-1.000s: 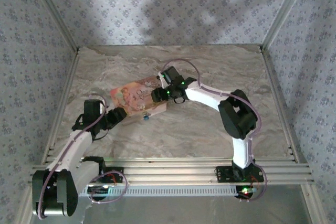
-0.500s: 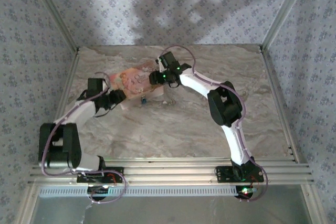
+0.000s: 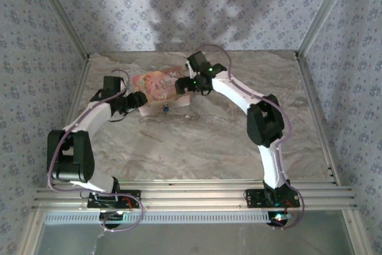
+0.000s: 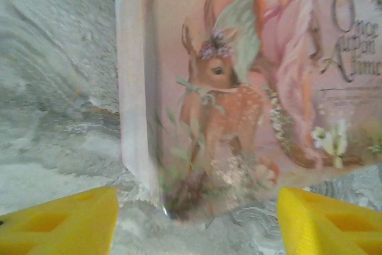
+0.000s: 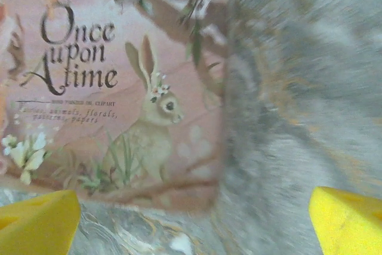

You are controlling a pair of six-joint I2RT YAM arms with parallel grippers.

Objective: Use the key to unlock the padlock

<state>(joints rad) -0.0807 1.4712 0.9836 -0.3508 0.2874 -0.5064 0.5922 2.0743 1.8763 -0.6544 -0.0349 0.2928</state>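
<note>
- Left gripper (image 4: 198, 219): jaws stand wide apart with nothing between them. The left pads (image 4: 59, 225), yellow, sit at the lower corners of the wrist view, clear of any object.
- Just ahead of the left gripper: a corner of the pink box (image 4: 239, 76), its deer illustration facing up, lying flat on the marble table (image 4: 54, 88).
- Right gripper (image 5: 194, 216): jaws spread wide and empty. The right pads (image 5: 349, 222), also yellow, are well apart from each other.
- Ahead of the right gripper: the rabbit end of the pink box, lettered "Once upon a time". Bare table lies to the right of the box edge.
- Overhead view: the grippers are at opposite ends of the box, the left one at its left end and the right one over its right end. Whether either touches the box cannot be told.
- Padlock (image 3: 166, 109): a small blue speck on the box's near side, between the two grippers and apart from both.
- Key: too small to pick out, so its position cannot be told.
</note>
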